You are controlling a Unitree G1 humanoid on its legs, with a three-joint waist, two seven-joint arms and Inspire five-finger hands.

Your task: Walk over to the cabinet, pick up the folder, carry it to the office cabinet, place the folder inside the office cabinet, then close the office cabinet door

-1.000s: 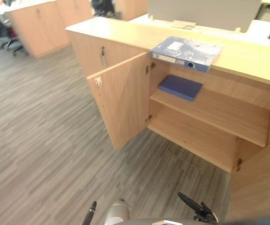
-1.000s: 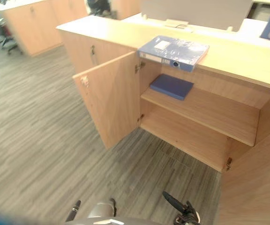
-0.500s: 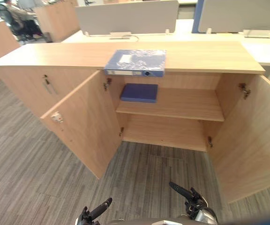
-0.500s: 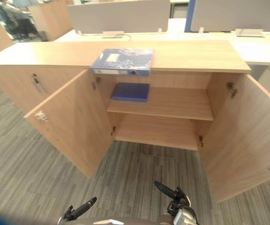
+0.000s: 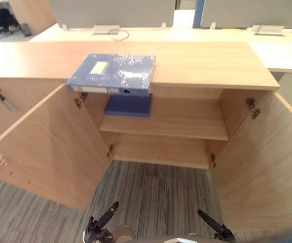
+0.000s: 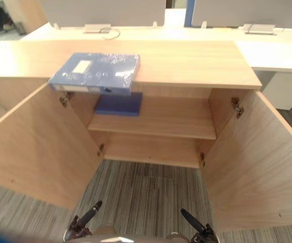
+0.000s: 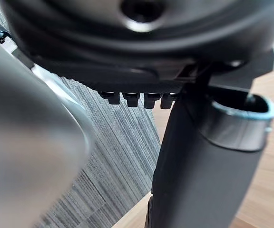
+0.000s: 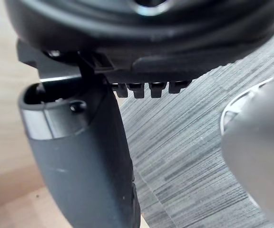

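folder (image 5: 113, 74): on cabinet (image 5: 207, 63) top, spine over front edge
doors (image 5: 49, 142): both wide open
left hand (image 5: 98, 229), right hand (image 5: 218, 233): low before cabinet, fingers relaxed

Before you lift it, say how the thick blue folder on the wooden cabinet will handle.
Thick blue folder looks boxy, so probably stiff. Its glossy wrap may slip. Its spine lines the front of the wooden cabinet top, likely easing a grip.

Head stereo pair looks down and forward at the open cabinet (image 5: 202, 61) from pretty close, both eyes sharing its shelf (image 6: 156, 119) and the striped floor (image 5: 156, 187). Wrist cams sit tight against the left hand (image 7: 203, 166) and right hand (image 8: 84, 161), facing floor and wood.
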